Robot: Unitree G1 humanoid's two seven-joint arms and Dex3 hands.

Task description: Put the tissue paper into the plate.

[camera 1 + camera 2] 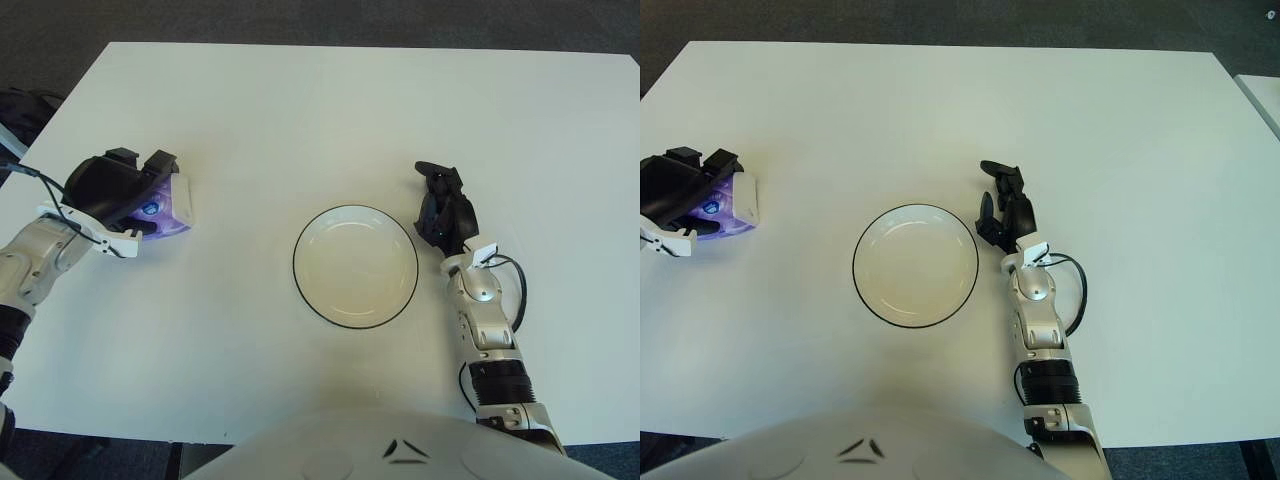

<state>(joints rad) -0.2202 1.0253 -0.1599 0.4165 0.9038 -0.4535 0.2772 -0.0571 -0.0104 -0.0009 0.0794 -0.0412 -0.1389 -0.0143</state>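
Note:
A white plate with a dark rim (355,265) stands empty at the middle of the white table. A purple and white tissue pack (170,208) lies at the left of the table. My left hand (125,190) is curled over the pack, fingers wrapped around its near and top sides; the pack sits at table level. The pack also shows in the right eye view (732,208). My right hand (442,205) shows just right of the plate, fingers relaxed and holding nothing.
The white table (330,110) reaches to dark floor at the back. A black cable (518,290) loops at my right wrist. A dark object (22,105) shows off the table's left edge.

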